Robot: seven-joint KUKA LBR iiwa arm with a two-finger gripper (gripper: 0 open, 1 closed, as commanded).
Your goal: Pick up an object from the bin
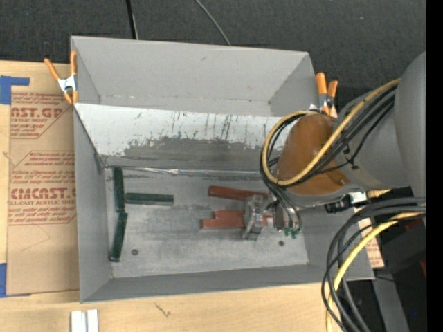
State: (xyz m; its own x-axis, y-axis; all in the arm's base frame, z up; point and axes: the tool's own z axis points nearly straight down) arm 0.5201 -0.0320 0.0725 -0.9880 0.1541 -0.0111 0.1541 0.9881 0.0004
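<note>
My gripper (253,228) is low in the bin's right half, its fingertips down at the right end of a reddish-brown flat bar (220,220) lying on the floor. A second reddish-brown bar (230,194) lies just behind it, running toward the gripper's body. Whether the fingers are round the nearer bar's end cannot be made out.
Dark green strips lie in the left half: one bar (148,199) near the middle left, and two of about the same length end to end along the left wall. The arm with its orange cover and cables overhangs the bin's right wall.
</note>
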